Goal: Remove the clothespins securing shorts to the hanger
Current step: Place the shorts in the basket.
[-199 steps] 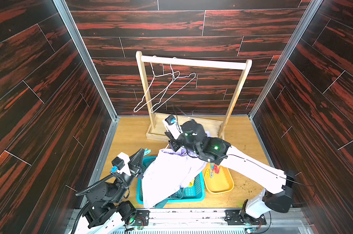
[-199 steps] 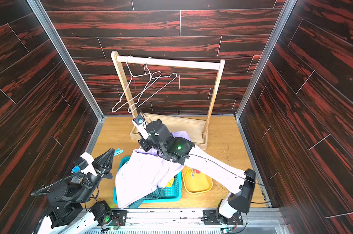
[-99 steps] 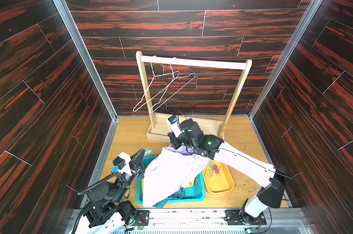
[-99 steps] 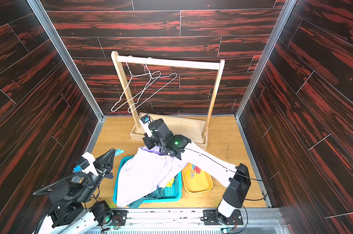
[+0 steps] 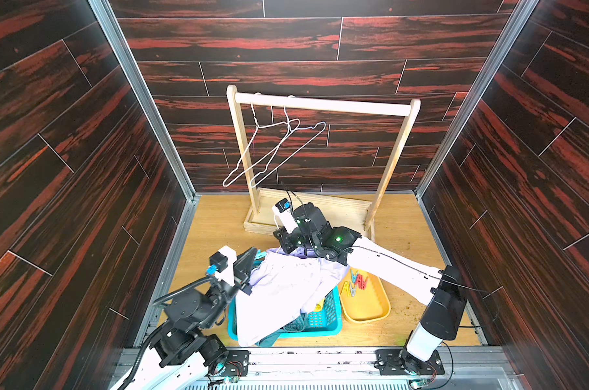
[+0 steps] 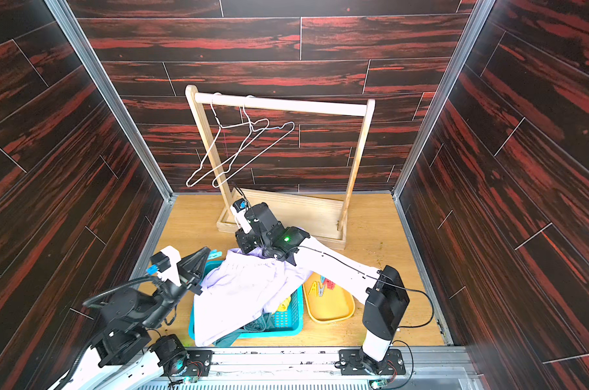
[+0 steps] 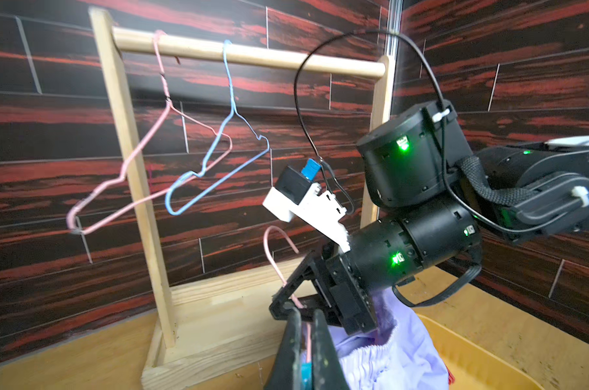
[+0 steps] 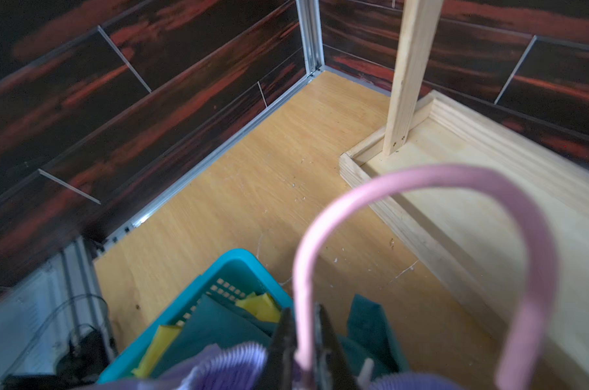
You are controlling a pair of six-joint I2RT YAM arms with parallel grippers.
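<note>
Dark, red-streaked panel walls (image 5: 83, 175) close in three sides of a tan wooden surface (image 5: 408, 236). Open room lies between the wall and the right post of a pale wooden clothes rack (image 5: 320, 105). In both top views pale lavender shorts (image 5: 286, 290) drape over a teal plastic basket (image 5: 321, 320), beside a yellow oval tray (image 5: 370, 310) of loose clothespins (image 5: 355, 282). The right wrist view shows yellow shorts (image 8: 261, 305) and dark teal shorts (image 8: 218, 326) inside the basket. The left fingers (image 7: 291, 337) are pressed together on a light blue clothespin (image 6: 214, 254) at the lavender shorts' edge. The right fingers (image 8: 284, 337) flank the neck of a pink wire hanger (image 8: 421, 175); whether they press it cannot be told.
</note>
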